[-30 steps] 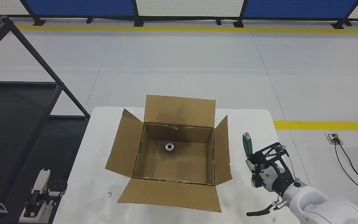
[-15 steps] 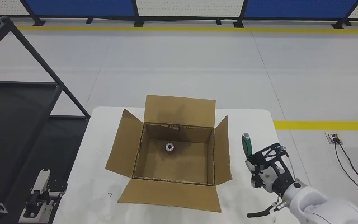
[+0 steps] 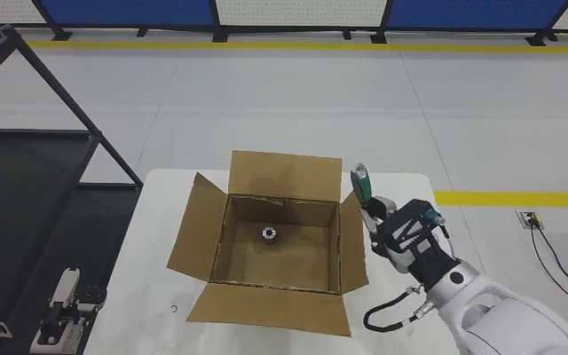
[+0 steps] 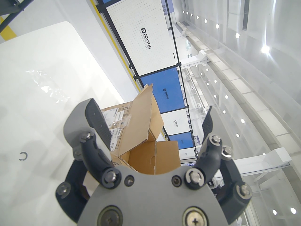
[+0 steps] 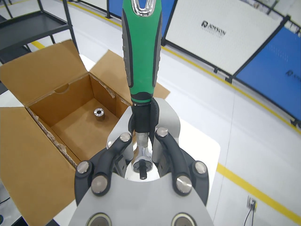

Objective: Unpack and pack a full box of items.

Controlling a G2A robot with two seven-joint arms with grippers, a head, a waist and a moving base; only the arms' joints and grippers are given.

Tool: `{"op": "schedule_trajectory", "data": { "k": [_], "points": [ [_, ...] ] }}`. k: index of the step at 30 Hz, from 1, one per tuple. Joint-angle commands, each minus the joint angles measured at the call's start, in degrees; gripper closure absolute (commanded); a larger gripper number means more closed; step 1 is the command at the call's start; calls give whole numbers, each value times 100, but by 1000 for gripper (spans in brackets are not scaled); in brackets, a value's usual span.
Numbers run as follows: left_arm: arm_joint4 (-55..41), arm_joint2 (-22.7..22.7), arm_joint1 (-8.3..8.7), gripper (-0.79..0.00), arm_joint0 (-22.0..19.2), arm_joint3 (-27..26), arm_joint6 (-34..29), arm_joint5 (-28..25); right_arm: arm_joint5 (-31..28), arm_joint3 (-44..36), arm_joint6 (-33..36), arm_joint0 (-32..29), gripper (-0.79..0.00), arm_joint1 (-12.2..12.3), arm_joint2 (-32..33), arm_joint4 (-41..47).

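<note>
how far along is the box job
Done: one metal socket lies in the open box. In hand: the right gripper holds a green-handled ratchet by the box's right flap, not yet inside. Left: probably placing it; a small clip also lies on the table.

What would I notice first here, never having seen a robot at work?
The green-handled wrench stands out most, clamped in the right gripper and held up beside the open cardboard box. Next comes the one small metal piece lying on the box's floor.
</note>
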Motion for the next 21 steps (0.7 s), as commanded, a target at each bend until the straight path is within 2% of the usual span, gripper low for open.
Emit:
{"op": "schedule_trajectory", "data": {
  "k": [1,4,10,16,21],
  "points": [
    [0,0,0,-785,0,0,0,0,-82,0,191,427,0,-23,-532,-164],
    [0,0,0,-785,0,0,0,0,-138,0,484,856,0,-73,-1188,-223],
    [0,0,0,-785,0,0,0,0,21,60,1679,1455,0,-198,-2358,-298],
    [0,0,0,-785,0,0,0,0,162,1373,2186,2313,0,-404,-3173,-185],
    [0,0,0,-785,0,0,0,0,397,2395,2204,2938,0,-637,-3779,-195]
  ]
}}
